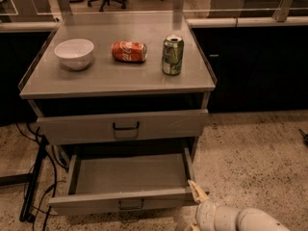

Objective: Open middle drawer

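The middle drawer (127, 177) is pulled out far, showing its plain grey inside. Its low front panel carries a small dark loop handle (131, 204). My gripper (195, 196) is at the bottom right, on the end of the white arm (236, 219). It sits next to the drawer's right front corner, to the right of the handle and holding nothing that shows.
Above is a taller-fronted grey drawer (122, 125), closed. The cabinet top (120, 73) holds a white bowl (74, 53), a red can lying on its side (129, 51) and an upright green can (172, 55). Cables (36, 177) hang at the left. The floor is speckled.
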Controlling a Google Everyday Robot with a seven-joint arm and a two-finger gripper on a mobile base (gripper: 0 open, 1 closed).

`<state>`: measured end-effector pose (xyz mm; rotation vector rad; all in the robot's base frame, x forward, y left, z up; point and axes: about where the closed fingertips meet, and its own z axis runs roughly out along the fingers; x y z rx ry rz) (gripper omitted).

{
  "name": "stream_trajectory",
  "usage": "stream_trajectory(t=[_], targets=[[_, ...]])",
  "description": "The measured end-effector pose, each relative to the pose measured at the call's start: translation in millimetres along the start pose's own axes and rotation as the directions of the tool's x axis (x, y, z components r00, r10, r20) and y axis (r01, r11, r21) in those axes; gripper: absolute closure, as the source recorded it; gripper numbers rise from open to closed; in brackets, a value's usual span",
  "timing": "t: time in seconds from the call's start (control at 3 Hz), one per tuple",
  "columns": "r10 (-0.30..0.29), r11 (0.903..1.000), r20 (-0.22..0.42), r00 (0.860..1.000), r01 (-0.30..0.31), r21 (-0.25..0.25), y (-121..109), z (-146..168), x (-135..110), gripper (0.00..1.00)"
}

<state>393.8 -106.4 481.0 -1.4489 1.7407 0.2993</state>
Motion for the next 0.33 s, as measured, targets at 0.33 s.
stream_trajectory(t=[0.33], targets=[[0.000,1.0000,0.000,1.000,0.000,0.000,0.0,0.0,0.0,0.00]])
